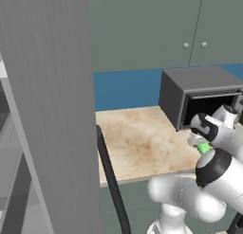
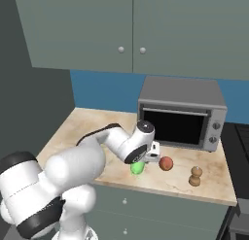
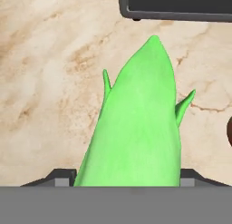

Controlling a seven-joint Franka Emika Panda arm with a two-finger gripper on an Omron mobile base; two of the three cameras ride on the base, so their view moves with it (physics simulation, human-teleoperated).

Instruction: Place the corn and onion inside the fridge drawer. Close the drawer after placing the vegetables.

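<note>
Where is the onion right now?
In the right base view the onion sits on the marble counter in front of the toaster oven, between the corn under the tool and a small tan knobbed thing.

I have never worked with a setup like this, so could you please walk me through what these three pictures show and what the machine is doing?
This is a rendered kitchen with a white robot arm on a base that can drive. Two pictures come from cameras on that base, behind the arm to its left and right. The third looks along the end effector from a camera on the hand.

On the marble counter stands a grey toaster oven. In front of it lie the green corn, the reddish-orange onion and a small tan knobbed thing. The tall grey panel with a black bar handle in the left base view is the fridge.

The end effector is down at the corn, with a fingertip on either side. Whether it is already gripping, I cannot tell.
</note>
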